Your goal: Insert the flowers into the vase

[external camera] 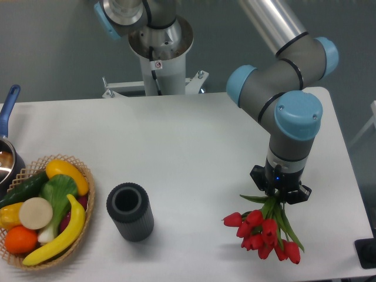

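Note:
A bunch of red tulips, the flowers (262, 233), hangs heads-down at the right of the table, with green stems running up into my gripper (278, 197). The gripper is shut on the stems; its fingertips are mostly hidden by the wrist and the leaves. The red heads are close above the table top, or touching it; I cannot tell which. The vase (130, 211), a short dark ribbed cylinder with a round open mouth, stands upright on the table well to the left of the flowers.
A wicker basket (83, 200) with yellow, green and orange fruit and vegetables sits at the front left, beside the vase. A blue-handled metal pot (8, 153) stands at the left edge. A dark object (367, 254) lies at the front right corner.

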Available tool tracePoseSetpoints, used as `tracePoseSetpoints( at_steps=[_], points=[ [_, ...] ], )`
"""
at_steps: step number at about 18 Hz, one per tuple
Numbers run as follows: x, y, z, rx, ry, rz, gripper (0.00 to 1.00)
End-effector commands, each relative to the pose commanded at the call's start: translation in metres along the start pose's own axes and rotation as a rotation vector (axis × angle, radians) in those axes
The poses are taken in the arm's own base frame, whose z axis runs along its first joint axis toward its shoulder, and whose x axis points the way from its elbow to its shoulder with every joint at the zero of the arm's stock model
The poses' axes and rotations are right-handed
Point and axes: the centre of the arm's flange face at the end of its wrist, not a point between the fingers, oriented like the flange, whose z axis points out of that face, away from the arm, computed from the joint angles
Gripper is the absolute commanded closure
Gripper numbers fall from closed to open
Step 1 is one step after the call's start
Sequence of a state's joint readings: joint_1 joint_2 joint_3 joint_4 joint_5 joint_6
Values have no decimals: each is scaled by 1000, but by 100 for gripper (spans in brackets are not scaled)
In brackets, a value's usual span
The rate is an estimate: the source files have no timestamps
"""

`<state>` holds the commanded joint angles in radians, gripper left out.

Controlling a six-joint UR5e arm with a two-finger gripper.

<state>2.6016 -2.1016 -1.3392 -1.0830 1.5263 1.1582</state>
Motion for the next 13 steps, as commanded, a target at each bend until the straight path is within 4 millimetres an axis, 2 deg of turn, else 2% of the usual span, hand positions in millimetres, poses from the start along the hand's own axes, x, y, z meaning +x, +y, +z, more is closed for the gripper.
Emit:
tracePoseSetpoints(
  at_steps=[8, 13],
  points=[
    [2, -3, -4, 13, -1, -4, 100],
    [8, -15, -9, 103, 27, -30, 100]
  ],
)
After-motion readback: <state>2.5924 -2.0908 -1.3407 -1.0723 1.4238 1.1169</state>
